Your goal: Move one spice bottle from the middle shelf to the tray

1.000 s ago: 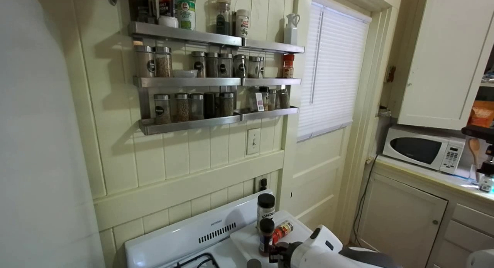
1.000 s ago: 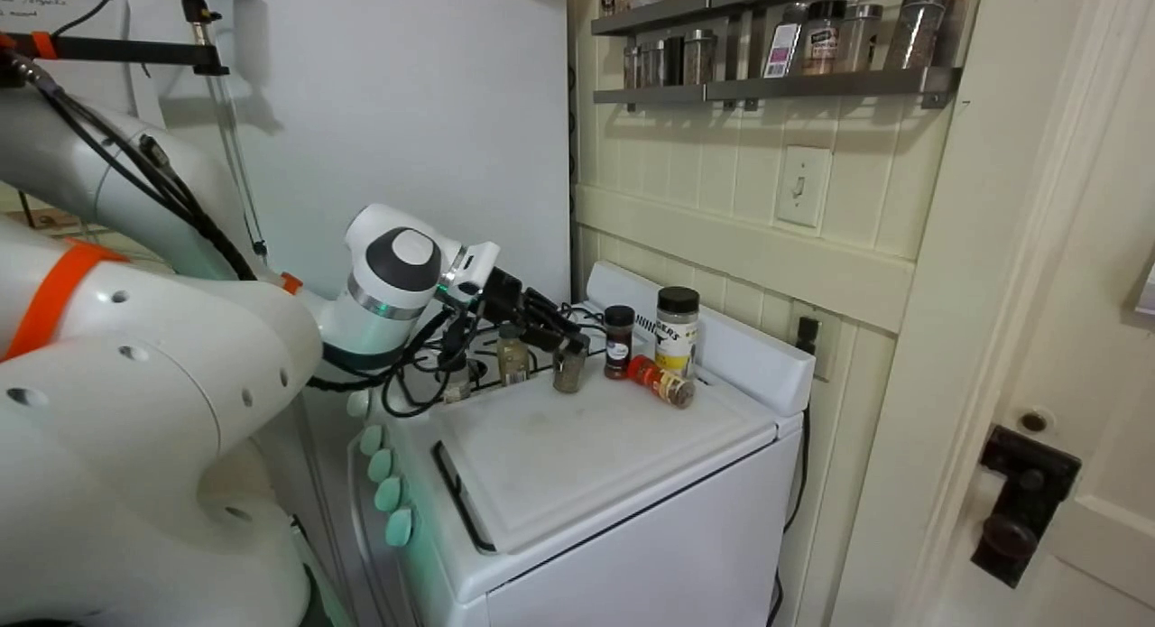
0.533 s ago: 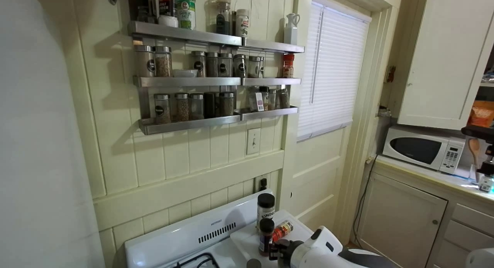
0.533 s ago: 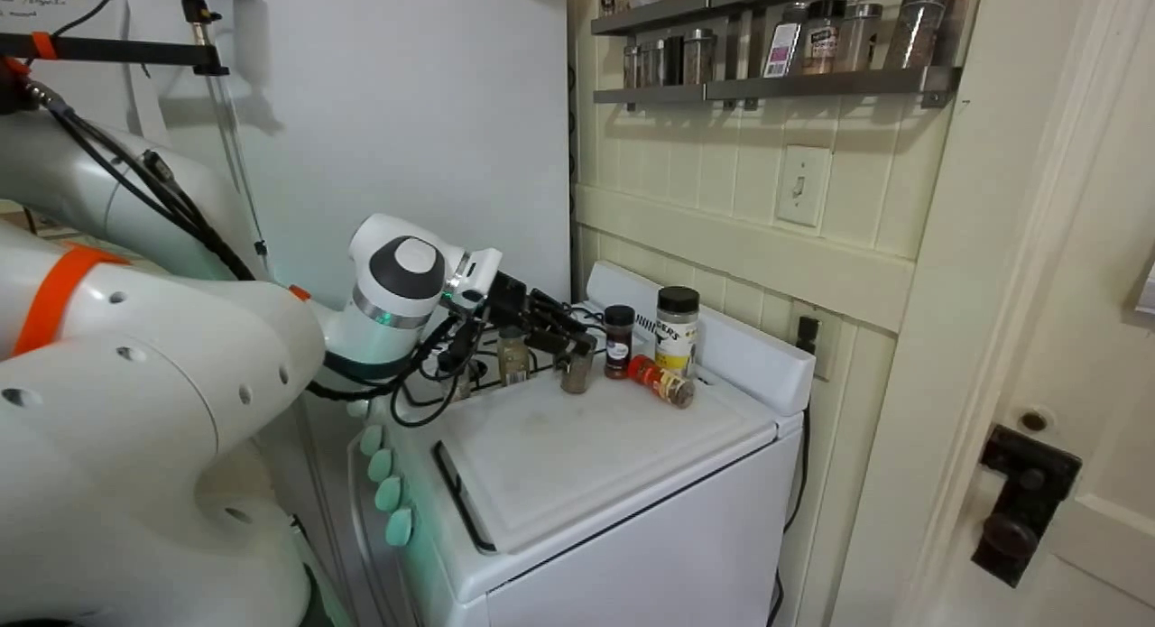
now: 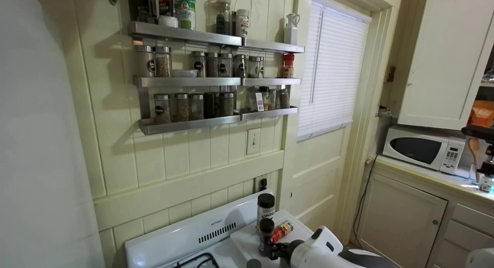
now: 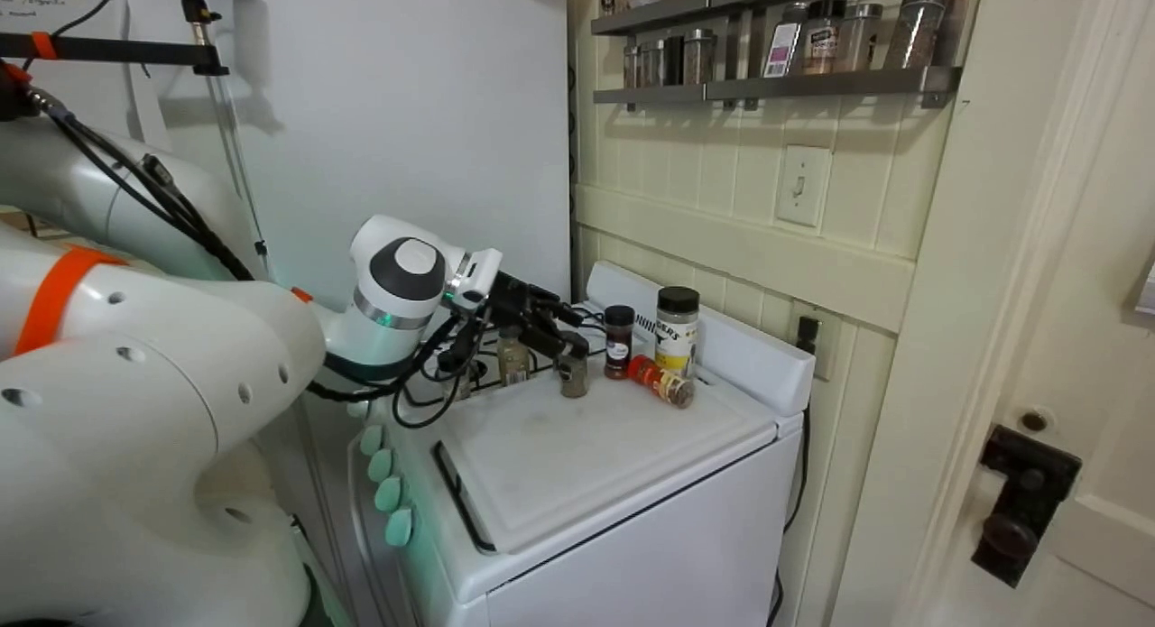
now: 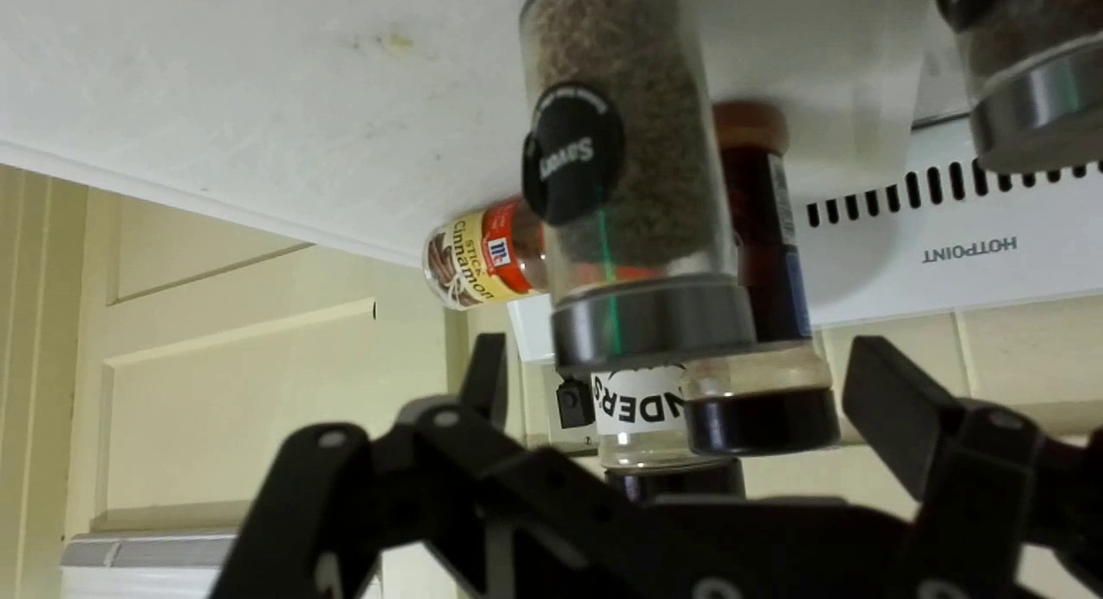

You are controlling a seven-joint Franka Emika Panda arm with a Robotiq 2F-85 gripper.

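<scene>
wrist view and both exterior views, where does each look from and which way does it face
Wrist view: mounted behind the open gripper, seen at the bottom; faces the Savory jar, picture upside down.
In an exterior view: roughly level with the middle shelf, facing it; the white wrist shows at the bottom.
In an exterior view: sits higher than the tray, facing across it toward a white panel; the arm fills the left.
Both exterior views share the light switch and the cinnamon bottle on its side.

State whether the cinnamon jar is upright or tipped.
Tipped: both exterior views show the cinnamon jar lying on its side on the white tray.
</scene>
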